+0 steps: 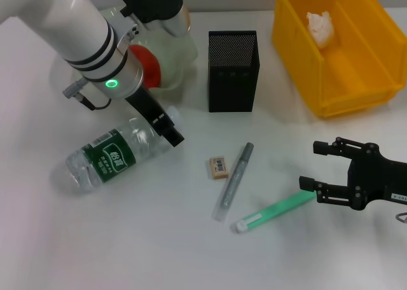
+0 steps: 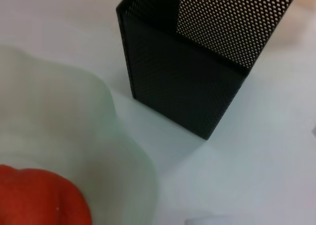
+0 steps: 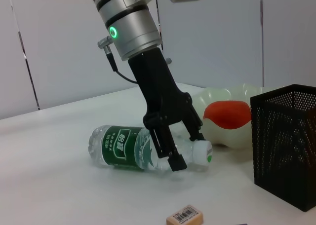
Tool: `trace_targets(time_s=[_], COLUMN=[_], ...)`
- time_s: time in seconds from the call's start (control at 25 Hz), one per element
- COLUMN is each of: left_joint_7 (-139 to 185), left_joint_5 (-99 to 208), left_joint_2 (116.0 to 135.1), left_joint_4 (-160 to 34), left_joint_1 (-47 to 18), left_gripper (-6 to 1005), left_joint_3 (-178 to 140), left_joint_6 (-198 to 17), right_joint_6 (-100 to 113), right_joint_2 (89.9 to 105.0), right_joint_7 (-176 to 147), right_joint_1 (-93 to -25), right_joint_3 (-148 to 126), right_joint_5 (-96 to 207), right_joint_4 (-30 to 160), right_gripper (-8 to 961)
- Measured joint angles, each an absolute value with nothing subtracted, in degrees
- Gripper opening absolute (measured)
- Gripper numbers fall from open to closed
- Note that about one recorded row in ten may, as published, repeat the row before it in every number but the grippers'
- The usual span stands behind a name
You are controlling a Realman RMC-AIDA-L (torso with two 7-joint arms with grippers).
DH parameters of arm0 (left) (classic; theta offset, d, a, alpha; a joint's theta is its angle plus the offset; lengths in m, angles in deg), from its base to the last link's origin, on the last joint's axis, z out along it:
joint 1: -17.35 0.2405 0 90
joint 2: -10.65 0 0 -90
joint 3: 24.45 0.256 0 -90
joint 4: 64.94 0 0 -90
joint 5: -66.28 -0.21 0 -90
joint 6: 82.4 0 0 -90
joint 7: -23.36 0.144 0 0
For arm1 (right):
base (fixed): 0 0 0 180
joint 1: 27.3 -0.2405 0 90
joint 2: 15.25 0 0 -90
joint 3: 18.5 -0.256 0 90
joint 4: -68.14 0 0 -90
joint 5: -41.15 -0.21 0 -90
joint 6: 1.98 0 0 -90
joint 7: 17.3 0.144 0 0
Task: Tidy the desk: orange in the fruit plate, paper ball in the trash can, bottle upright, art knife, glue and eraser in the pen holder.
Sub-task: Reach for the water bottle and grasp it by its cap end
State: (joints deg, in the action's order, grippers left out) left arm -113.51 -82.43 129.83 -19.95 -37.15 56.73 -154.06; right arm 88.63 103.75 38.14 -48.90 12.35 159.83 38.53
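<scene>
The bottle (image 1: pixel 111 155) lies on its side on the desk (image 1: pixel 127 239), its white cap toward the fruit plate (image 1: pixel 181 55). My left gripper (image 1: pixel 170 130) is down at its neck, open, with one finger on each side (image 3: pixel 186 148). The orange (image 1: pixel 149 66) sits in the fruit plate. A paper ball (image 1: pixel 320 27) lies in the yellow trash can (image 1: pixel 356 80). The eraser (image 1: pixel 218 167), art knife (image 1: pixel 234 180) and glue (image 1: pixel 273 212) lie on the desk in front of the pen holder (image 1: pixel 233 70). My right gripper (image 1: pixel 311 166) hovers open just beside the glue's green end.
The pen holder (image 3: pixel 286 146) stands close to the plate (image 3: pixel 237 93), with the bottle (image 3: pixel 123 148) and eraser (image 3: pixel 184 216) before it. The left wrist view shows the mesh holder (image 2: pixel 187 77), plate wall (image 2: pixel 98 136) and orange (image 2: pixel 39 198).
</scene>
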Motion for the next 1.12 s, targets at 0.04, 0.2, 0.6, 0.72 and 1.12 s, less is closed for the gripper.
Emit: trace_targets(time_s=[0.04,0.2,0.6,0.72,1.12], left_joint_7=[-113.5,-113.5,-112.6,-112.6,-111.9], left_joint_5=[-82.4,-82.0,-81.0,-80.4,-78.8], left_joint_2=[129.83,129.83,129.83,129.83,129.83], left_joint_4=[-20.3,-20.3,-21.0,-21.0,-20.8], left_joint_1=[-37.1,-36.7,-36.5,-36.5,-36.4], left_gripper=[820,819,780,668,448], left_joint_3=[56.8,57.3,57.5,57.5,57.5], left_joint_6=[-153.9,-153.8,-153.2,-153.2,-153.5], right_joint_6=[88.6,88.6,89.1,89.1,89.2], right_joint_2=[103.75,103.75,103.75,103.75,103.75], right_joint_7=[38.1,38.1,37.5,37.5,37.4], right_joint_1=[-48.9,-48.9,-48.8,-48.8,-48.7], right_joint_3=[12.4,12.3,11.9,11.9,11.9], right_joint_5=[159.8,159.8,159.8,159.8,159.8], right_joint_4=[38.5,38.5,38.5,38.5,38.5], right_gripper=[782,782,783,783,783])
